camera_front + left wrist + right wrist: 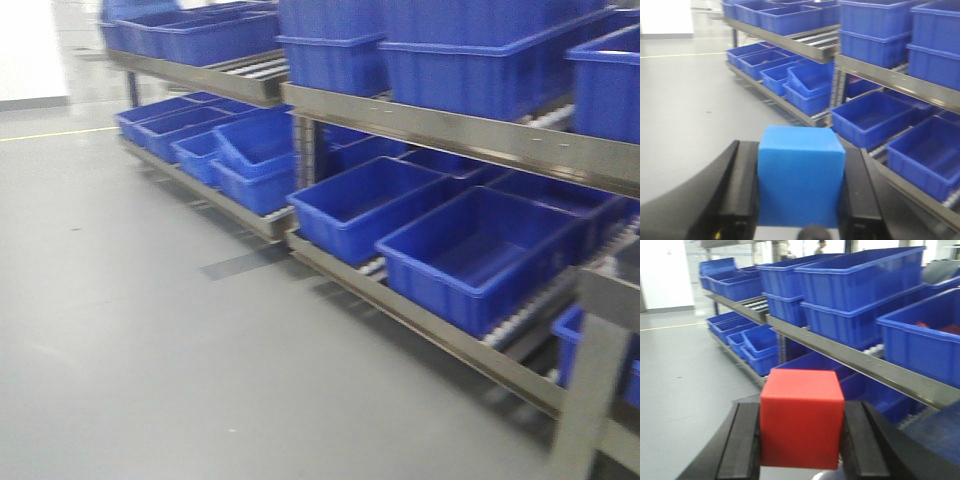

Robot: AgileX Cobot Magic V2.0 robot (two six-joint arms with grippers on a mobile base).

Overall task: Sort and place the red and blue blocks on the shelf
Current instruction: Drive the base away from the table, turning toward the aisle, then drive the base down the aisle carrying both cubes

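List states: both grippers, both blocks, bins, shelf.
left gripper: shut on blue block
blue block: held level, not yet placed
right gripper: shut on red block
red block: held level, not yet placed
lower bins: open-topped, look empty; one sits tilted
shelf: both tiers loaded with bins

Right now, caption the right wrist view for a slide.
Right claw shut on the red block, facing the shelf of blue bins.

Bright even indoor light, overexposed wall [30, 50] top left, soft blur throughout, pale sheen on floor [150, 350]
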